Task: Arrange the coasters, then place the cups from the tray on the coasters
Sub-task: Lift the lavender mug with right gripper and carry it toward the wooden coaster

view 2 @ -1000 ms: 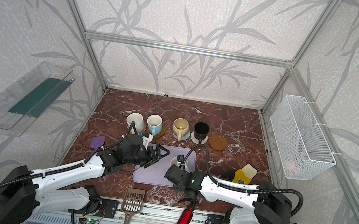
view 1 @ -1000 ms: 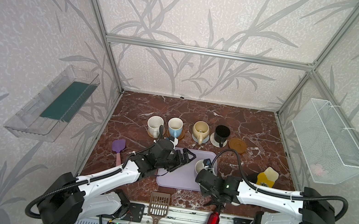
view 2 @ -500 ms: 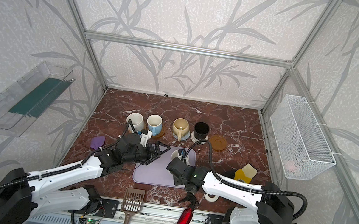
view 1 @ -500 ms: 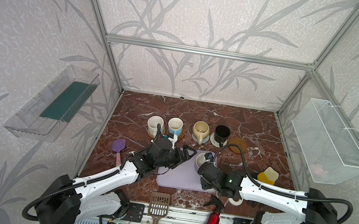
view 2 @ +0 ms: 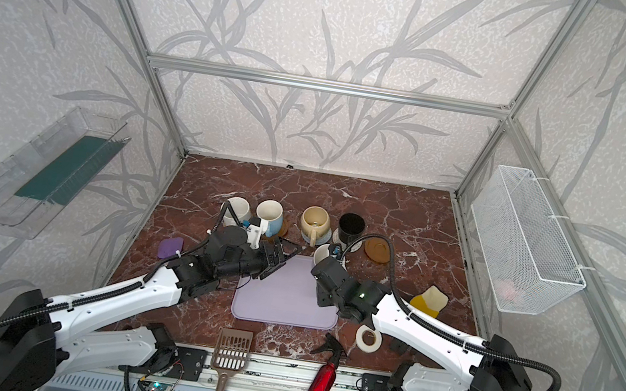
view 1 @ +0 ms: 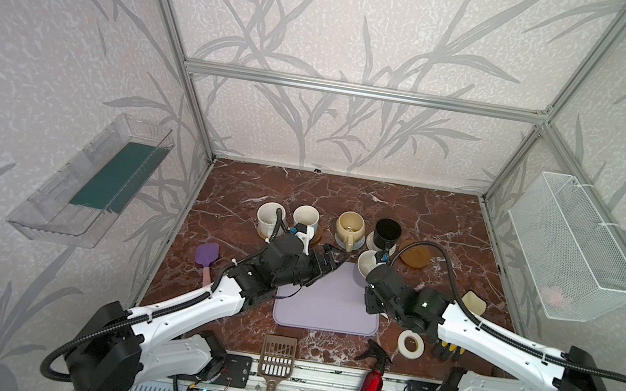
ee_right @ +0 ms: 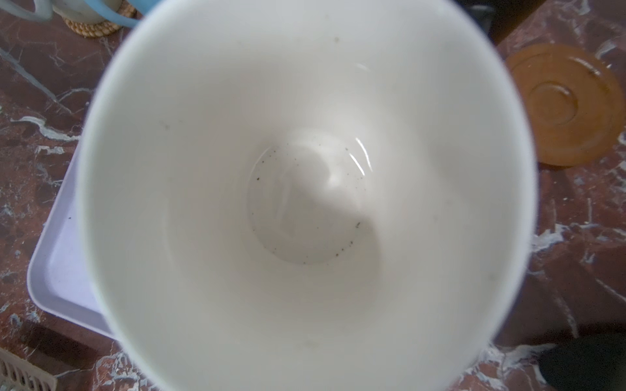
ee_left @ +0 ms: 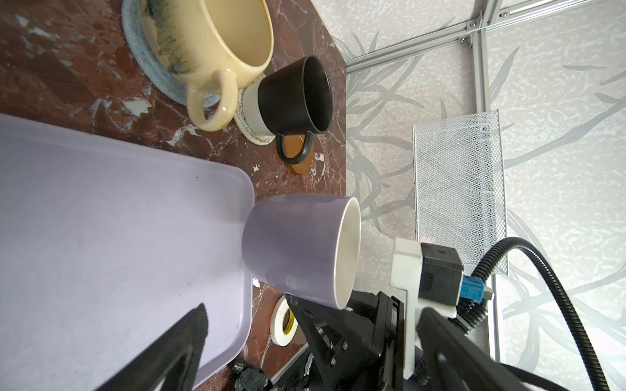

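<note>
My right gripper (view 1: 372, 274) is shut on the lavender cup (view 1: 367, 262), holding it tilted just above the far right corner of the lavender tray (view 1: 324, 305). The cup's white inside (ee_right: 305, 203) fills the right wrist view and hides the jaws. A bare amber coaster (view 1: 414, 256) lies to the cup's far right. Behind stand the white speckled cup (view 1: 270, 215), the light blue cup (view 1: 305, 217), the cream-yellow cup (view 1: 349, 227) on a grey-blue coaster (ee_left: 149, 64) and the black cup (view 1: 387, 233). My left gripper (view 1: 335, 260) is open and empty over the tray's far left corner.
A white tape roll (view 1: 411, 344) lies right of the tray. A red spray bottle (view 1: 368, 390) and a brown scoop (view 1: 277, 357) sit at the front edge. A purple spatula (view 1: 206, 254) lies left, a yellow piece (view 1: 474, 302) right. A wire basket (view 1: 572, 252) hangs on the right wall.
The right gripper has carried the lavender cup off the tray's floor toward its far right corner. The left gripper has drifted slightly farther back, still open.
</note>
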Motion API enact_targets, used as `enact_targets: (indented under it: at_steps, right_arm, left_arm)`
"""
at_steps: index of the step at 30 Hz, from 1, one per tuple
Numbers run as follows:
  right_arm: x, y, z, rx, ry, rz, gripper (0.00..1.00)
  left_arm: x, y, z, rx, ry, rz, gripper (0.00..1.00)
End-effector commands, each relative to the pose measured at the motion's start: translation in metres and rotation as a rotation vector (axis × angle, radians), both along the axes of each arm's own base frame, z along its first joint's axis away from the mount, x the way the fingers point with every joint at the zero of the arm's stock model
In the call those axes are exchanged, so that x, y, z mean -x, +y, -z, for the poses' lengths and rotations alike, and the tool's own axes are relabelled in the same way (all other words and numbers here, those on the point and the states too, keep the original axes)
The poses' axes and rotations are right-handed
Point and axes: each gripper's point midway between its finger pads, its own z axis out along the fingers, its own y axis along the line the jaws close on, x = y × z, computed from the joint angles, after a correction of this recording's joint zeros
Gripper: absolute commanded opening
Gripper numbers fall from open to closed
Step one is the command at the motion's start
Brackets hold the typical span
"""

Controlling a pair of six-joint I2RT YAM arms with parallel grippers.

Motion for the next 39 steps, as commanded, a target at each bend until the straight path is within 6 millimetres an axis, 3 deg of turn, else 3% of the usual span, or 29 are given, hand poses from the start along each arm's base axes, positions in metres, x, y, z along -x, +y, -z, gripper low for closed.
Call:
enact_targets:
  at_steps: [1,14,39]
  right_arm:
    - [-0.013,0.003,-0.037,-0.066,-0.088,0.000,0.00]
    - [-0.036,-0.030,-0.056,-0.105,-0.095,0.047,0.00]
    - [-0.073,-0.076,-0.086,-0.065,-0.106,0.091,0.00]
  left_arm:
    - [-0.006,-0.006,-0.017,0.006,-0.047,-0.004,0.99]
    - [-0.021,-0.028,-0.043,0.019,-0.107,0.003,0.99]
    - [-0.042,-0.074,-0.068,-0.079,-0.124,0.133,0.99]
